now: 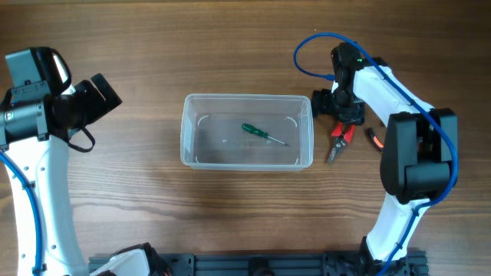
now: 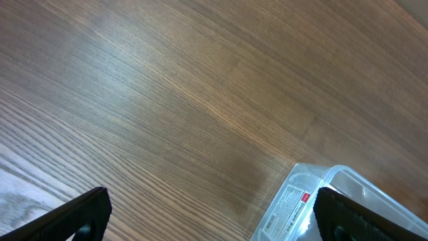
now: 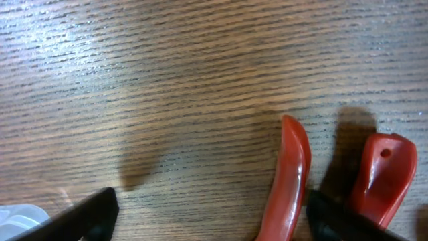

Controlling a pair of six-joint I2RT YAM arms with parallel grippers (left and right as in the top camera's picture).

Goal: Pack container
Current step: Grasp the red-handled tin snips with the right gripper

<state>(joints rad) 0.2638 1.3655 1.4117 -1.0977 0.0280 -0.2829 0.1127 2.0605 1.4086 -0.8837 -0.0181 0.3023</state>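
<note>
On the wood table (image 1: 230,215) the container (image 1: 219,139) lies between left tool (image 1: 106,92) and right tool (image 1: 342,115); both spread.

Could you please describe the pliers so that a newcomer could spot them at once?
Find the clear container at the middle of the wooden table. Just outside its right end lie the pliers. Their two red handles set them apart from the green-handled screwdriver, which lies inside the container.

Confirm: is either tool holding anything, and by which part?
Nothing held. Right tool is open, one red handle of the pliers between its fingers, unclamped. Left tool is open and empty beside the container.
</note>
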